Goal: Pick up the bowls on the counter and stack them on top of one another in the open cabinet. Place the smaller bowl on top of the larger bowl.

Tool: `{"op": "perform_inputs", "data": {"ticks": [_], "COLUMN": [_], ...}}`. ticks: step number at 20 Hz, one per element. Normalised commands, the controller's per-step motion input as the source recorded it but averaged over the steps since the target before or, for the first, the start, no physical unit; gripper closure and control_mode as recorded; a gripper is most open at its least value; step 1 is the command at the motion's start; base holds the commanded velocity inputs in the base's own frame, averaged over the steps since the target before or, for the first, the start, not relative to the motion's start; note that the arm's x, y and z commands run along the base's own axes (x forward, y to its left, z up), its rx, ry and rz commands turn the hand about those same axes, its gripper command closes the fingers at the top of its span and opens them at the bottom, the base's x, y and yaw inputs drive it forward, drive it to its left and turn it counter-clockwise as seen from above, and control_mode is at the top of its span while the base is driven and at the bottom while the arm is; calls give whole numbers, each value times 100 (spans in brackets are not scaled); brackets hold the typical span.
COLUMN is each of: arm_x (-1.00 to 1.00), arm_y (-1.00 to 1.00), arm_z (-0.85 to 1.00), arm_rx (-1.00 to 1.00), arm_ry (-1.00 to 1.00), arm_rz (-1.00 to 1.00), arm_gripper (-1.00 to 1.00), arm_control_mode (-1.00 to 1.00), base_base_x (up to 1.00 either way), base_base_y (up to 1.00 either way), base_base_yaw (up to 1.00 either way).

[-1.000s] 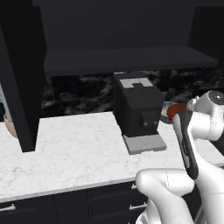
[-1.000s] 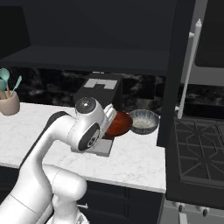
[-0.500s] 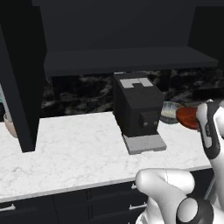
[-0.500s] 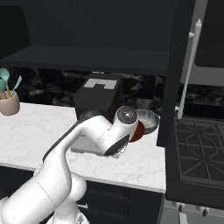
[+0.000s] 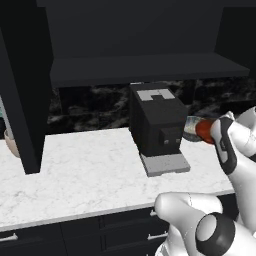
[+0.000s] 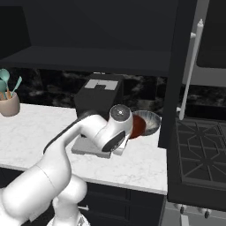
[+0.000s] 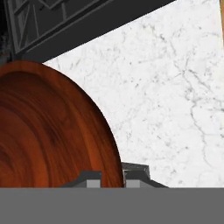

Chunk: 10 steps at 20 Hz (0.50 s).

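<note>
The smaller bowl [image 7: 52, 131], glossy red-brown, sits tilted in my gripper [image 7: 113, 177], which is shut on its rim, one finger on each side. It hangs just right of the coffee machine, as the smaller bowl [image 6: 137, 126] touches or overlaps the grey speckled larger bowl [image 6: 151, 122] standing on the counter [image 6: 39, 137]. From the left, the smaller bowl [image 5: 203, 129] peeks out behind my wrist, with the larger bowl [image 5: 190, 125] behind it. The open cabinet [image 5: 150, 67] has its dark shelf board above the machine.
A black coffee machine [image 5: 156, 120] stands mid-counter under the shelf. To the right is a dark vertical panel [image 6: 170, 75] and a stove [image 6: 198, 150]. A tan utensil cup [image 6: 9, 105] stands far left. Dark drawers [image 5: 75, 237] run below.
My wrist has swung to the right past the coffee machine, carrying the red-brown bowl with it toward the grey bowl. The grey bowl has stayed in place.
</note>
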Motion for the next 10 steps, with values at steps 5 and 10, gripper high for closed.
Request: {"op": "perform_inputs", "data": {"ticks": [5,10], "arm_x": [71,73], "arm_y": [-15,-41], "arm_z": [0,0], "arm_rx": [0,0], "arm_ry": [2,4], "arm_rz": [1,4], "arm_gripper": [100,100], "arm_control_mode": [-100,-100], "base_base_x": [0,0], "base_base_y": [0,0], "base_base_yaw": [0,0]}}
